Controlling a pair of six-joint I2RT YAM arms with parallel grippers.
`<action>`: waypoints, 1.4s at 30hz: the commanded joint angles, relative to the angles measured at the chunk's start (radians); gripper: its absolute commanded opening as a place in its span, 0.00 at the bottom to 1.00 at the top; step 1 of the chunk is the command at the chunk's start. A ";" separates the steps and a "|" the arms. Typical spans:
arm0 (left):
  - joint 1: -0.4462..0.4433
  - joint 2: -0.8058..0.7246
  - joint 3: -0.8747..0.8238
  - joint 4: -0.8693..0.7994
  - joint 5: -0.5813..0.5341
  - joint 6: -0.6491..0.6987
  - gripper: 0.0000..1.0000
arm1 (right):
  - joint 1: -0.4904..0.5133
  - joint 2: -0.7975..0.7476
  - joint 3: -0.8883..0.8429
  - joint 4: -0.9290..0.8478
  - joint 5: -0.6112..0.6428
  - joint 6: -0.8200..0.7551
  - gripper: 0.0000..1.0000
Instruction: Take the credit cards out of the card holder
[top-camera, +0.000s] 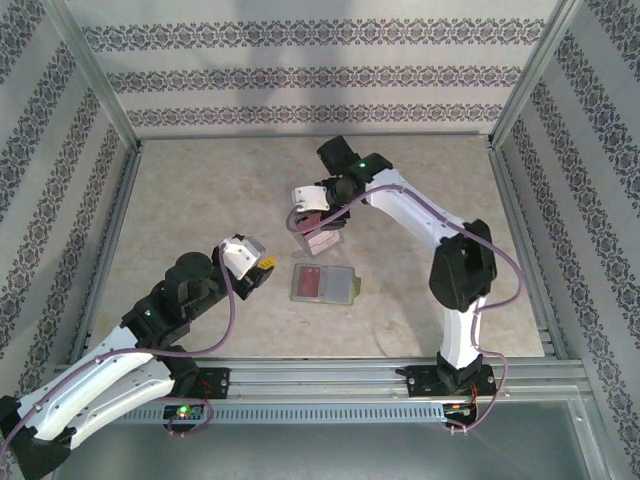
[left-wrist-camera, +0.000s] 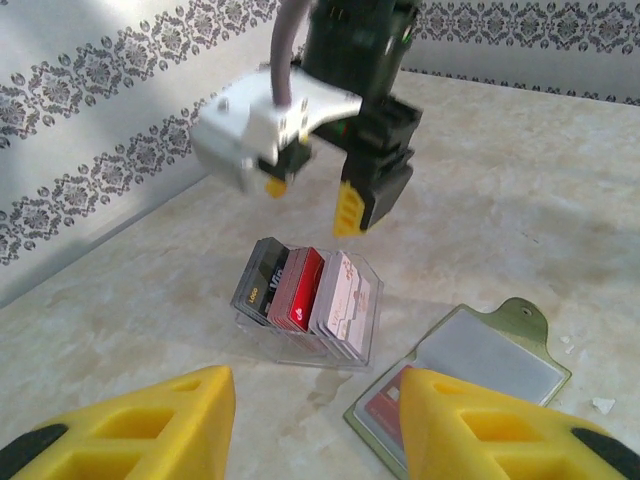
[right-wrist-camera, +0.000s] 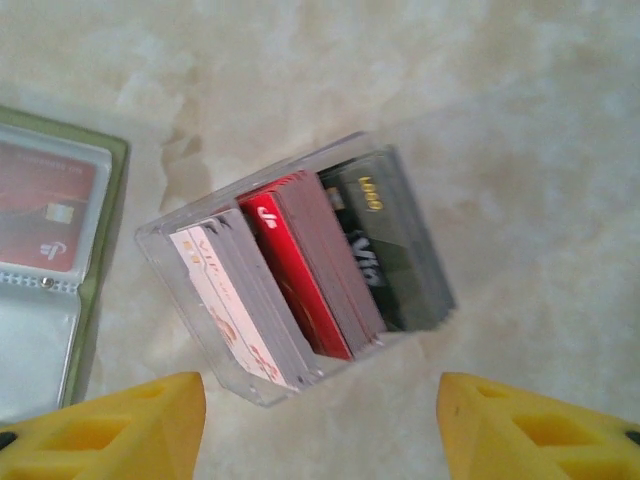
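Marble tabletop (top-camera: 200, 200), card holder (left-wrist-camera: 490, 350) partly hidden behind spread, empty left fingers (left-wrist-camera: 500, 430); right fingers (right-wrist-camera: 540, 430) wider apart, empty.

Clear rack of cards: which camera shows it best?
Right wrist: the clear rack sits whole and close, its white, red and black cards distinct. Left wrist shows it smaller. Top external shows it tiny beneath the right gripper.

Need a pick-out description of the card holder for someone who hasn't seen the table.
On the table, find the clear rack of upright cards under the right gripper. The card holder lies flat and open just on its near side: olive-green rim, clear sleeves, one red card inside, not see-through and boxy like the rack.
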 joint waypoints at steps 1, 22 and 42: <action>-0.009 0.004 -0.019 0.068 -0.042 -0.057 0.49 | -0.006 -0.092 -0.060 0.084 0.063 0.166 0.64; -0.001 0.125 0.012 -0.002 -0.203 -0.349 0.77 | -0.108 -0.748 -0.584 0.278 0.210 1.041 0.98; 0.162 0.344 0.153 -0.241 0.039 -0.781 0.82 | -0.157 -1.282 -1.098 0.313 0.366 1.618 0.98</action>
